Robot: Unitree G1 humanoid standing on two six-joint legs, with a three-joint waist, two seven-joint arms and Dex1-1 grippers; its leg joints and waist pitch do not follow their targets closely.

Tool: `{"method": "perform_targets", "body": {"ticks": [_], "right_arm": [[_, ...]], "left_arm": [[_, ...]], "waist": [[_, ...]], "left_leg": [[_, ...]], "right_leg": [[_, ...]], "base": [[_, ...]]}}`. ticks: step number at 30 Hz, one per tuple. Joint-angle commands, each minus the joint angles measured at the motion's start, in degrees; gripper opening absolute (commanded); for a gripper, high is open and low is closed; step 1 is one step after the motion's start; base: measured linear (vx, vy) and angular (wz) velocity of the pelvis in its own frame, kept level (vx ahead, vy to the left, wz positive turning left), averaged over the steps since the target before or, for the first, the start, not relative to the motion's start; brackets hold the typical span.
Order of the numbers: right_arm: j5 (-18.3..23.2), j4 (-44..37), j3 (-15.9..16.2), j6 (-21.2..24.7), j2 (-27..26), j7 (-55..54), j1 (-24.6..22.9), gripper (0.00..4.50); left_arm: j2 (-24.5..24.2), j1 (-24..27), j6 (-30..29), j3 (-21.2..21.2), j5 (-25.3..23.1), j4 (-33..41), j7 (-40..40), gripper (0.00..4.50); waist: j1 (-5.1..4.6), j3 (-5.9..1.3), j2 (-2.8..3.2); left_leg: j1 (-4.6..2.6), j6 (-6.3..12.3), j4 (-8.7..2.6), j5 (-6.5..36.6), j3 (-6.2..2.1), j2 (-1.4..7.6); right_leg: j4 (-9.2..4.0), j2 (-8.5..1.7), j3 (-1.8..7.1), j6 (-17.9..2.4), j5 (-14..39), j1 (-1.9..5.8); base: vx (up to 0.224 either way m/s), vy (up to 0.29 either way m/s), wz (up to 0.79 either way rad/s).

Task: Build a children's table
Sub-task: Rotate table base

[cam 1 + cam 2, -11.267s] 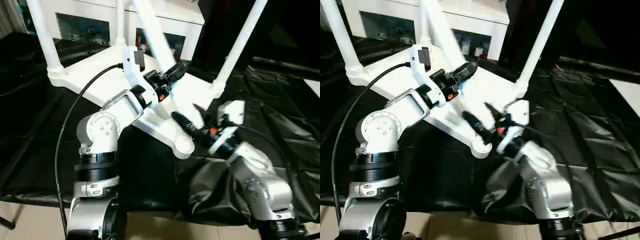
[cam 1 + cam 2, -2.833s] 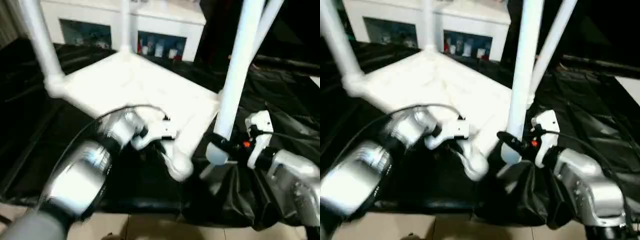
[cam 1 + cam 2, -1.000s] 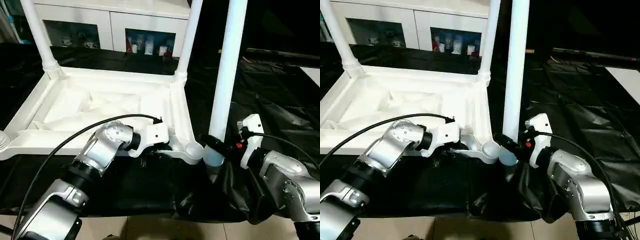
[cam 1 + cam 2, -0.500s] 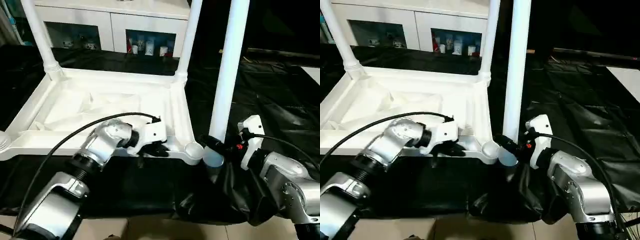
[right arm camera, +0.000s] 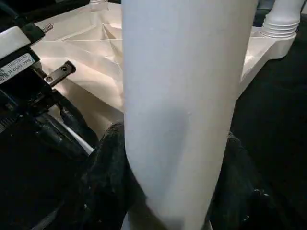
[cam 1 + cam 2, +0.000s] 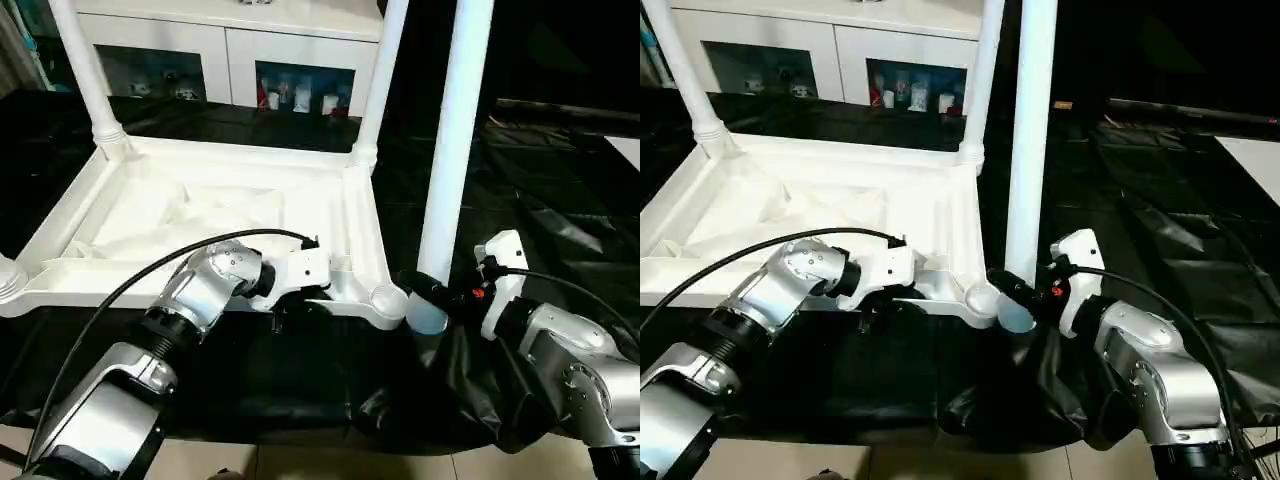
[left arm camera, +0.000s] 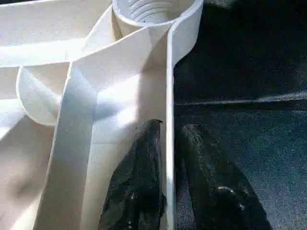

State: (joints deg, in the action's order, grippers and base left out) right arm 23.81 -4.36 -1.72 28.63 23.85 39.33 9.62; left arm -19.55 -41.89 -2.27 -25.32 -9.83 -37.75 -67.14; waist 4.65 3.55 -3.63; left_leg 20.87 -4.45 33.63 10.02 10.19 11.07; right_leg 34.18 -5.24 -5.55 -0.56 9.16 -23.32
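Top point(image 6: 200, 215) now flat on counter point(image 6: 560, 200), underside up. Left end effector point(image 7: 165, 143) clamped on its front rim. Right end effector point(image 6: 425, 292) gripping leg point(image 6: 450, 150), moved beside empty socket point(image 6: 385, 298). Insertion next.

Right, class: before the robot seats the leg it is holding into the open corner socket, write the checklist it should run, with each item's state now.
1. Right gripper shut on the loose leg: ok.
2. Left gripper clamps the table top's rim: ok.
3. Near corner socket open: ok.
4. Leg's end over the socket: not ok, it is beside it.
5. Leg upright: ok.
6. Two far legs seated: ok.
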Motion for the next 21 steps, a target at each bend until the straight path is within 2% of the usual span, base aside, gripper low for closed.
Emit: {"method": "perform_targets", "body": {"ticks": [1,4,6,7,9,11,12,13,15,16,17,18,19,21], "right_arm": [[0.16,-0.56,0.18,-0.76,0.13,0.75,1.17,1.85],[0.86,-0.85,-0.25,-1.07,-0.2,1.06,1.25,1.85],[0.99,-0.95,-0.3,-1.26,-0.27,1.21,1.28,1.85],[1.27,-1.0,-0.65,-3.33,-0.78,1.92,1.6,1.85],[1.51,-0.89,-1.0,-4.21,-1.12,2.07,1.94,1.85],[4.17,-0.47,-3.38,-3.55,-2.88,0.87,3.65,1.85],[4.36,-0.44,-3.53,-3.42,-2.98,0.77,3.76,1.85],[8.13,0.8,-6.55,-0.85,-5.07,-1.21,6.24,1.85],[9.23,2.89,-7.3,0.23,-5.88,-1.57,7.62,1.85],[8.65,4.67,-7.07,-0.01,-6.04,-1.53,8.29,1.85],[8.03,6.31,-6.66,-0.38,-6.09,-1.19,8.83,1.85],[8.03,6.31,-6.66,-0.38,-6.09,-1.19,8.83,1.85],[7.23,8.9,-6.06,-0.96,-6.29,-0.68,9.74,1.85],[7.17,9.83,-5.93,-1.1,-6.43,-0.54,10.11,1.85]], "left_arm": [[0.43,-0.01,-0.48,0.74,0.11,-1.4,0.93,0.61],[0.61,0.13,-0.85,1.36,1.16,-1.16,0.24,0.23],[0.6,0.3,-1.13,1.49,1.53,-0.9,-0.15,0.17],[0.21,1.59,-2.52,1.54,2.49,0.59,-1.78,0.11],[-0.07,2.33,-3.2,1.4,2.7,1.34,-2.39,0.05],[-0.49,3.88,-5.38,1.04,2.56,3.02,-2.6,0.0],[-0.51,3.97,-5.5,1.0,2.55,3.13,-2.62,0.0],[-0.76,6.15,-9.08,0.44,2.18,5.9,-2.26,0.0],[-0.36,7.47,-12.19,0.4,2.24,7.89,-1.16,0.0],[-0.11,7.78,-13.64,0.42,1.76,8.54,0.18,0.0],[0.12,8.04,-14.94,0.52,1.24,9.21,1.22,0.0],[0.12,8.04,-14.94,0.52,1.24,9.21,1.22,0.0],[0.6,8.27,-16.94,0.85,0.34,10.18,3.16,0.0],[0.8,8.36,-17.8,1.03,0.07,10.68,3.89,0.0]], "waist": [[0.56,-3.93,0.1],[0.74,-3.99,0.21],[0.75,-4.01,0.21],[0.69,-4.03,0.18],[0.61,-4.19,0.14],[0.49,-4.2,-0.05],[0.56,-4.18,0.15],[0.49,-4.24,0.22],[0.44,-4.08,0.3],[0.46,-3.84,0.26],[0.47,-3.66,0.08],[0.47,-3.66,0.08],[0.41,-3.58,-0.05],[0.27,-3.58,0.08]], "left_leg": [[-0.32,1.23,-4.11,13.83,-0.8,2.3],[-0.38,1.26,-4.09,13.8,-0.83,2.3],[-0.41,1.24,-4.12,13.84,-0.83,2.36],[-0.32,1.26,-4.12,13.75,-0.83,2.35],[-0.13,1.2,-4.16,12.94,-0.93,2.47],[-0.31,1.74,-4.05,11.7,-0.75,2.43],[-0.43,2.06,-4.02,11.15,-0.67,2.44],[-0.46,2.12,-4.03,10.5,-0.69,2.56],[-0.59,2.24,-4.04,10.19,-0.56,2.58],[-0.56,2.22,-4.1,10.87,-0.44,2.43],[-0.71,1.9,-4.16,12.66,-0.32,2.3],[-0.71,1.9,-4.16,12.66,-0.32,2.3],[-0.78,1.19,-4.18,14.44,-0.5,2.27],[-0.84,0.82,-4.22,15.76,-0.63,2.2]], "right_leg": [[-4.42,-3.97,3.05,-8.82,18.55,3.14],[-4.42,-3.99,3.02,-8.85,18.48,3.14],[-4.41,-4.01,3.05,-9.02,18.1,3.1],[-4.29,-3.99,3.05,-9.17,17.56,3.18],[-3.99,-4.14,3.01,-9.26,16.56,3.36],[-3.83,-4.0,3.11,-10.16,14.81,3.21],[-3.76,-4.04,3.16,-10.67,14.12,3.15],[-3.41,-4.03,3.23,-11.26,12.84,3.21],[-3.41,-3.9,3.22,-12.08,12.18,3.07],[-3.58,-3.76,3.22,-11.83,13.34,2.98],[-4.12,-3.79,3.18,-10.91,16.95,2.86],[-4.12,-3.79,3.18,-10.91,16.95,2.86],[-4.62,-4.0,3.12,-9.3,21.8,2.84],[-5.0,-4.04,3.01,-8.01,25.05,2.77]], "base": [[0.0,0.0,0.0],[0.0,0.0,0.0],[0.0,0.0,0.0],[0.0,0.0,0.0],[0.0,0.0,0.0],[0.0,0.0,0.0],[0.0,0.0,0.0],[0.0,0.0,0.0],[0.0,0.0,0.0],[0.0,0.0,0.0],[0.0,0.0,0.0],[0.0,0.0,0.0],[0.0,0.0,0.0],[0.0,0.0,0.0]]}}
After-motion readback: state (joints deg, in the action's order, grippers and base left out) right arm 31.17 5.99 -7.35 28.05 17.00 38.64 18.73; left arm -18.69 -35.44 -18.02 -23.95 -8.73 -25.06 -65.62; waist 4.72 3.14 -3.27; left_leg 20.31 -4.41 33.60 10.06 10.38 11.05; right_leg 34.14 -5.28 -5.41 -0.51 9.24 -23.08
